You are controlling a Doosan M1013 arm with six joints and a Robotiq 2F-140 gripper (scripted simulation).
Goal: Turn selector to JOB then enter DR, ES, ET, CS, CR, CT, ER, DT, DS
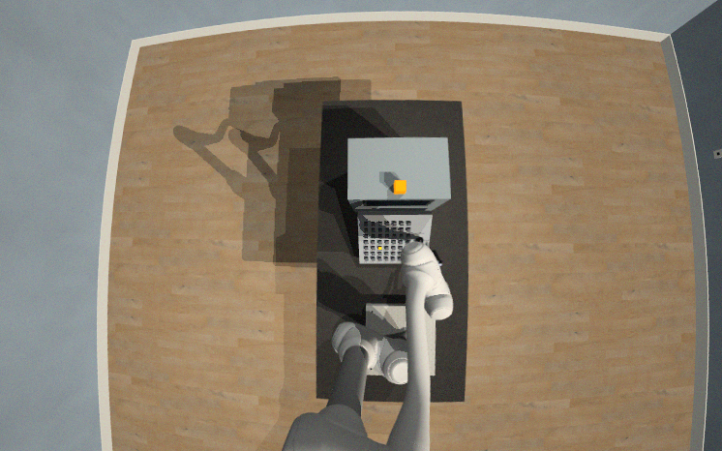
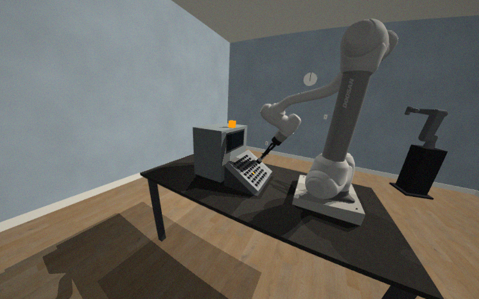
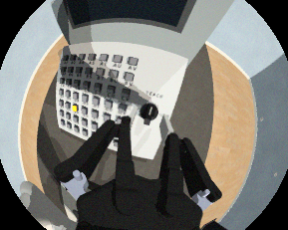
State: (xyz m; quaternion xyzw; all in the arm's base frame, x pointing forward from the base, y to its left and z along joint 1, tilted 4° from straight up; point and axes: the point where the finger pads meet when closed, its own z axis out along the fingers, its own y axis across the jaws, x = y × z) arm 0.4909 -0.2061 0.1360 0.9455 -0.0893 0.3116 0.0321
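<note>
The grey machine (image 1: 399, 172) stands on the dark table with a sloped keypad (image 1: 390, 240) at its front; it also shows in the side view (image 2: 250, 170). One key is lit yellow (image 3: 75, 107), in the keypad's left part. The black selector knob (image 3: 147, 113) sits to the right of the keys. My gripper (image 3: 148, 116) hovers just in front of the knob, fingers partly apart and empty, one tip on each side of it. I cannot tell whether the tips touch the knob. Most key names are too small to read.
An orange cube (image 1: 400, 186) sits on top of the machine. The dark screen (image 3: 130, 1) is above the keypad. The arm's base (image 2: 329, 200) stands on the table behind me. A second small arm on a black pedestal (image 2: 422, 163) stands on the floor far right.
</note>
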